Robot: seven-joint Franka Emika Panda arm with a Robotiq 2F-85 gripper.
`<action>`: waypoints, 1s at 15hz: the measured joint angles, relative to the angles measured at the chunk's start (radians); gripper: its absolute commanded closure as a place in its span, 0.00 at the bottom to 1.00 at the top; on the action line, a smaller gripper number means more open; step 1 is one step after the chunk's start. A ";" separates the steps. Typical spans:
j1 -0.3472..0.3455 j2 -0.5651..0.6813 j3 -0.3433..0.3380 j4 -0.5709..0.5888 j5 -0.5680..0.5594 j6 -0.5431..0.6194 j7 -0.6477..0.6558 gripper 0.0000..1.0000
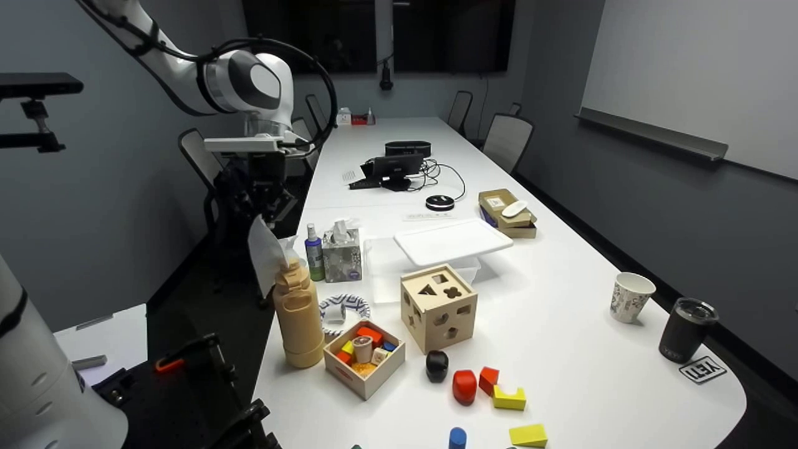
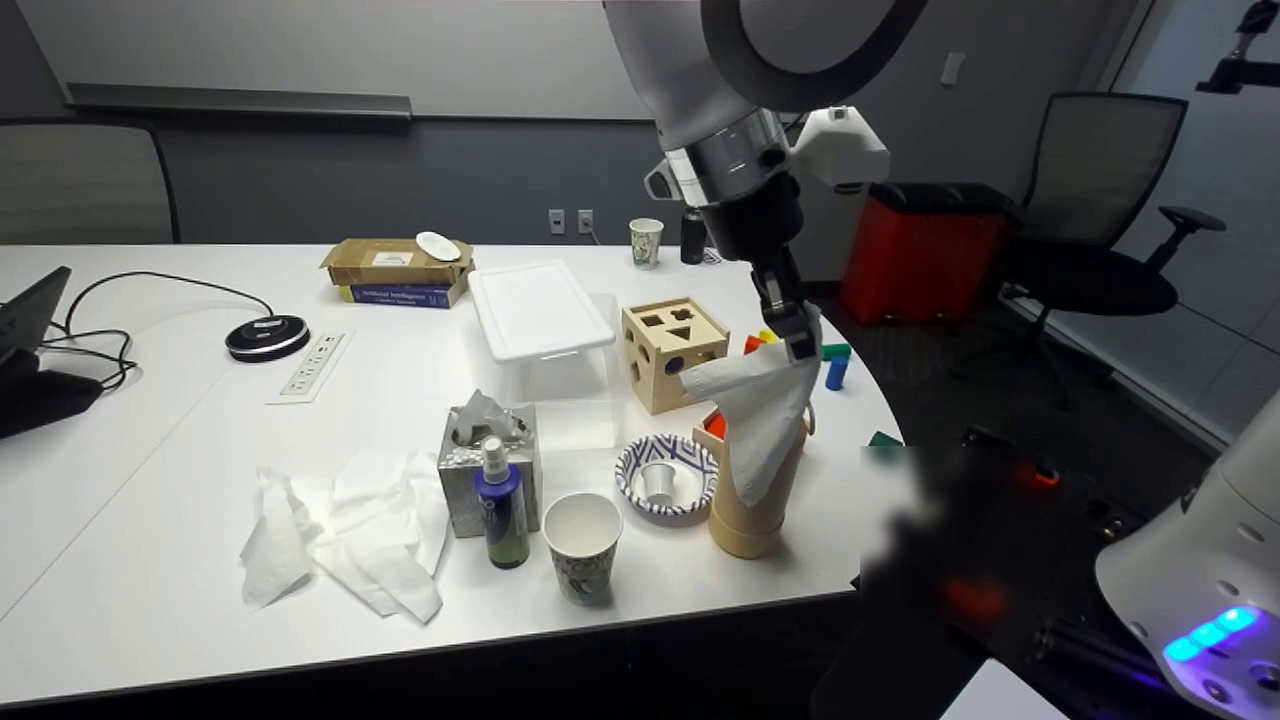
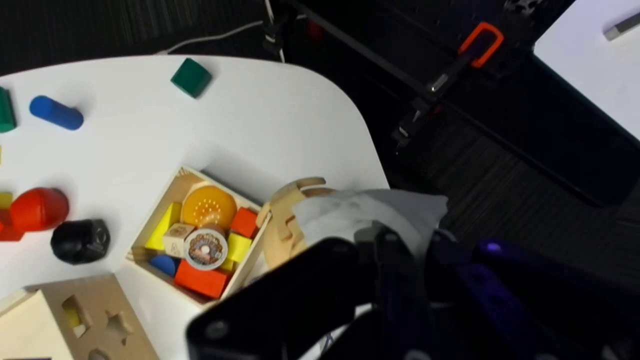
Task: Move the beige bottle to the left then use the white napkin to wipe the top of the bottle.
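Note:
The white napkin (image 2: 765,410) hangs limp from my gripper (image 2: 800,335), which is shut on it. Below stands the beige bottle (image 1: 299,318), upright near the table's edge. In an exterior view the napkin drapes down in front of the bottle (image 2: 745,525), hiding its top and much of its body. From an opposite side, the napkin (image 1: 265,252) reaches past the bottle's rounded top, with the gripper (image 1: 272,218) above it. Whether cloth and bottle touch, I cannot tell. In the wrist view the napkin (image 3: 345,215) spreads from the fingertips and partly covers the bottle (image 3: 279,224).
Close beside the bottle sit a wooden box (image 1: 381,377) of blocks and a patterned bowl (image 2: 690,505). A shape-sorter cube (image 1: 446,312), tissue box (image 1: 343,262), spray bottle (image 2: 503,520) and paper cup (image 2: 583,550) stand nearby. Crumpled tissues (image 2: 375,530) lie farther along the table.

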 measured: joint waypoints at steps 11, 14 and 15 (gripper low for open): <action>-0.016 0.129 -0.056 0.002 -0.167 -0.033 0.150 1.00; -0.016 0.128 -0.069 0.009 -0.266 0.009 0.240 1.00; -0.016 0.128 -0.070 0.013 -0.299 0.024 0.271 1.00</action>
